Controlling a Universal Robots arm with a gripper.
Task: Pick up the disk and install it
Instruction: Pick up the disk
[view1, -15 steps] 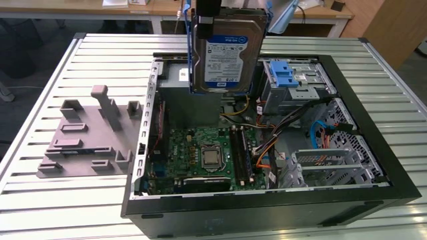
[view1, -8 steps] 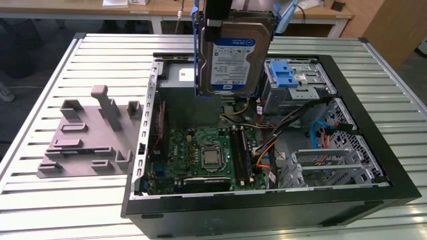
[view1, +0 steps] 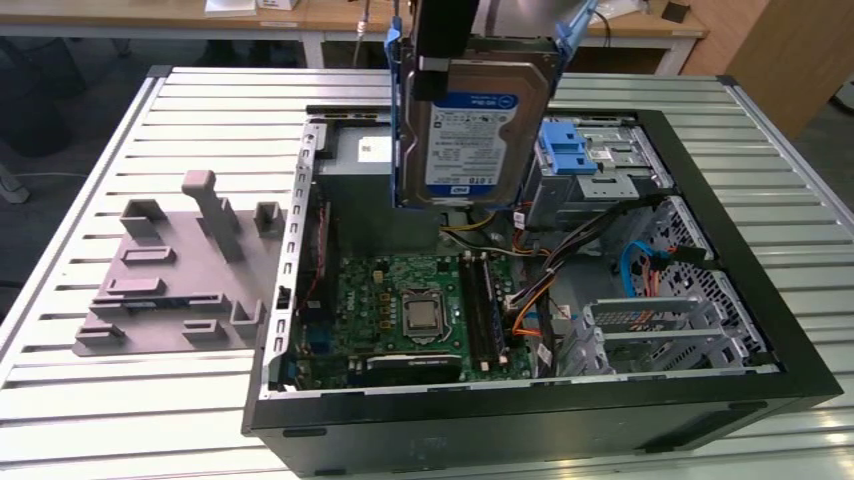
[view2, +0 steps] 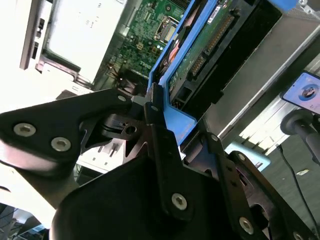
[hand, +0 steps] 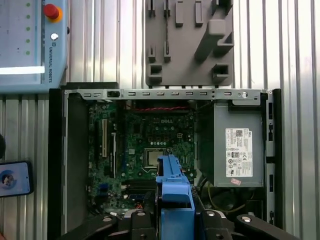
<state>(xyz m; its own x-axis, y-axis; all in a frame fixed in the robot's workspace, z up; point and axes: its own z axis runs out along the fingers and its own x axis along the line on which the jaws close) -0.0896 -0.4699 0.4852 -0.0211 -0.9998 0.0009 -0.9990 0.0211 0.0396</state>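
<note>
The disk (view1: 474, 130), a silver hard drive with a white-and-blue label in a blue plastic bracket, hangs upright above the back of the open computer case (view1: 747, 250). My gripper (view1: 447, 70) comes down from above and is shut on the disk's upper edge. In the second wrist view the black fingers (view2: 162, 150) clamp the blue bracket (view2: 175, 117), with the disk's circuit board side (view2: 200, 55) showing. In the first wrist view the bracket (hand: 174, 192) sticks out between the gripper's two sides (hand: 175, 222), over the motherboard (hand: 150, 145).
The grey plastic holder with upright posts (view1: 174, 270) lies on the slatted table at the exterior view's left of the case. Inside the case are the grey power supply (hand: 239, 150), a drive cage with a blue part (view1: 567, 150) and loose cables (view1: 534, 300). A teach pendant (hand: 30, 45) and a phone (hand: 15, 177) lie beside the case.
</note>
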